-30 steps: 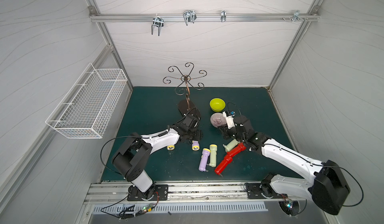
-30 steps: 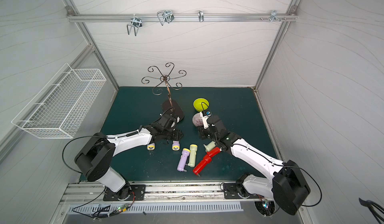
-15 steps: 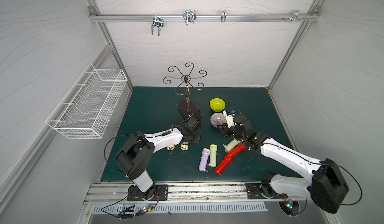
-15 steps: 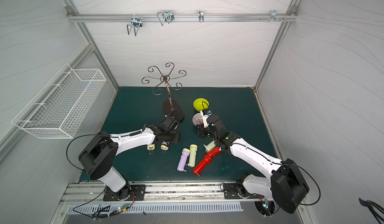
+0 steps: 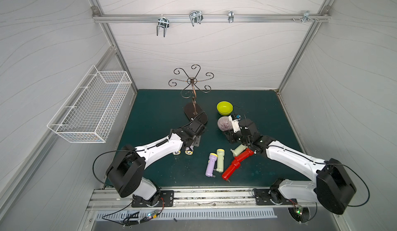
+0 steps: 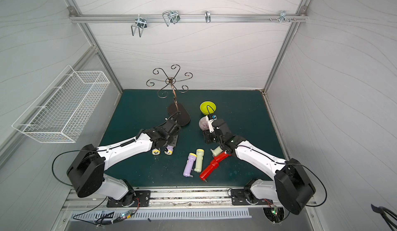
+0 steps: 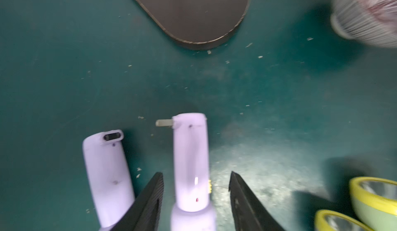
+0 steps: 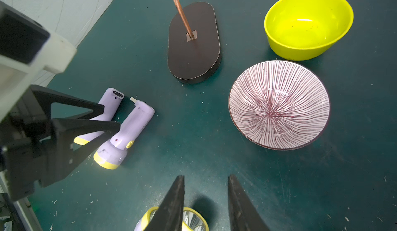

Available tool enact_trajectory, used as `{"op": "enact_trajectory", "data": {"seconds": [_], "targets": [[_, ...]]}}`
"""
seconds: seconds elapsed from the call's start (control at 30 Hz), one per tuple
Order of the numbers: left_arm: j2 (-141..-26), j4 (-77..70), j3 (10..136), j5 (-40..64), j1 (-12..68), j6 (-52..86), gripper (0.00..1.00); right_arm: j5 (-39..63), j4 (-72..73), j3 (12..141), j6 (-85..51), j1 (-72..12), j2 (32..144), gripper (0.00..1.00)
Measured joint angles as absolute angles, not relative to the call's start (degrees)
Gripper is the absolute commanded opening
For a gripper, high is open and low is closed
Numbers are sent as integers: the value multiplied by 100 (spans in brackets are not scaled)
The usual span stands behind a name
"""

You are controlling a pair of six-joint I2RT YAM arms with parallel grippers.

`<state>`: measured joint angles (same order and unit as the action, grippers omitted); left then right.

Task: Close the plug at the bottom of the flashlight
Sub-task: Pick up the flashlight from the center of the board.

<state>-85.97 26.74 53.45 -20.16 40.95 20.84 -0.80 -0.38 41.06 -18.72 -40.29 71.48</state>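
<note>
Plastic shell, so I judge the lilac flashlight (image 7: 191, 154) light, stiff and slick. It lies flat near the dark stand base (image 7: 193, 11), with its plug (image 7: 164, 123) jutting sideways at the end nearest that base. My left gripper (image 7: 196, 173) straddles the barrel, jaws parted and not touching; I'd clamp there. Farther from the base, my right gripper (image 8: 206, 175) gapes empty.
</note>
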Motion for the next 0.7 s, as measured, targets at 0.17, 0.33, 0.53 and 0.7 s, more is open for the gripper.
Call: {"op": "enact_trajectory", "data": {"seconds": [0.17,0.33,0.53,0.7], "targets": [[-9159,2657,5345,-2086,4095,2051,55,-62,-36,4106,-1870,-4016,7148,37],[-9806,2698,5450,-2115,4093,1994,54,-58,-36,4106,-1872,-4001,7148,38],[-9983,2576,5577,-2141,4053,1970,54,-23,1,4106,-1909,-3990,7168,38],[-10053,2453,5621,-2104,3951,1955,49,27,45,4106,-1957,-3970,7264,38]]}}
